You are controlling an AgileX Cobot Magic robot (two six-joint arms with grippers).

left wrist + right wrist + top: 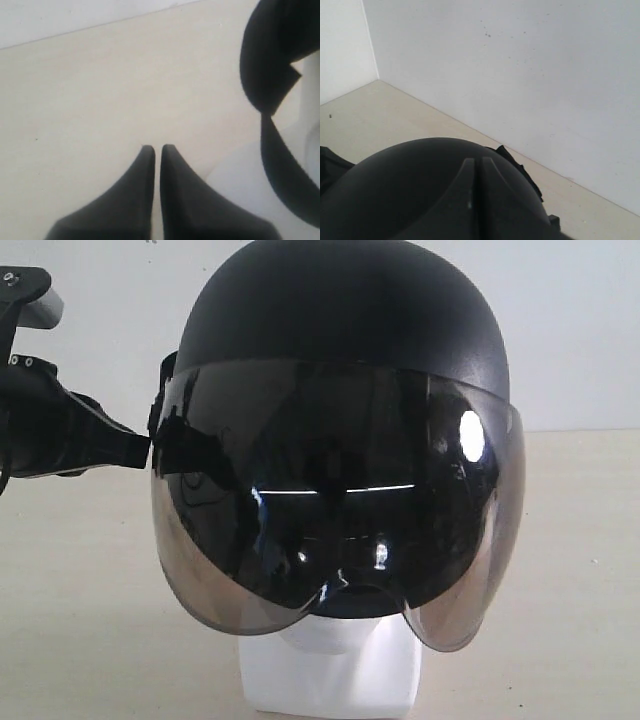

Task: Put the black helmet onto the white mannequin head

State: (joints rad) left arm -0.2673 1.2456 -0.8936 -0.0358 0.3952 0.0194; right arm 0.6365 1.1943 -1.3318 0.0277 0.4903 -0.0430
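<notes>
Matte black helmet, smoky visor, atop white mannequin head.

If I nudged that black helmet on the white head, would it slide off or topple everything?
The black helmet sits low over the white mannequin head, so a light nudge would likely only rock it. Its wide shell overhangs the head's narrower base, so a firm push might tip both. The shell looks rigid.

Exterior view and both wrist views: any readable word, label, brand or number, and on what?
None readable. The black helmet and its visor show only reflections; the white mannequin head is blank; the left gripper and right gripper carry no visible markings.
</notes>
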